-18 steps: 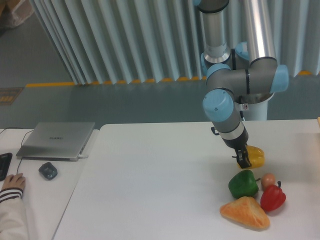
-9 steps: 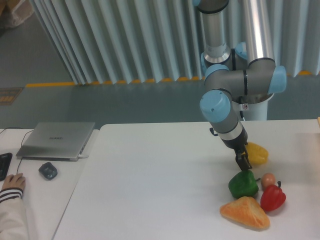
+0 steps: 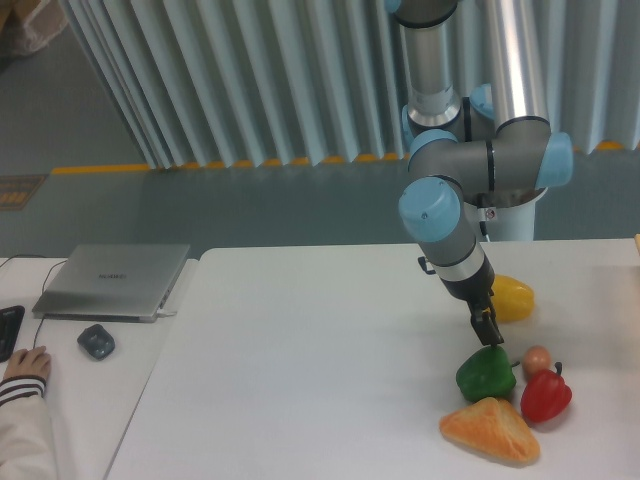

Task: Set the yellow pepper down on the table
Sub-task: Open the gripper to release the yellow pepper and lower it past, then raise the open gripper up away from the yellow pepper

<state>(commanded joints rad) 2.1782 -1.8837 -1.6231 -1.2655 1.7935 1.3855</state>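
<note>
Fixed camera, yellow pepper (image 3: 511,298): lies on its side on the table (image 3: 300,380), right of the arm's wrist and partly hidden behind it
Fixed camera, gripper (image 3: 488,331): dark fingers point down beside the pepper's left end, above the green pepper (image 3: 487,371); from this angle I cannot tell whether they are spread, pressed together or touching the yellow pepper
Fixed camera, neighbours: green pepper, a small egg-like ball (image 3: 537,359), red pepper (image 3: 545,393) and orange-tan bread (image 3: 490,428) sit clustered just below the fingertips
Risk, rolling: the pepper looks glossy and rounded, so if it is let go while tilted it could roll toward the cluster or the table's right side
Risk, collision: a downward or forward move could knock the green pepper, which sits close under the fingers
Risk, drag: if a finger clings to the pepper, retreating may pull it along
</note>
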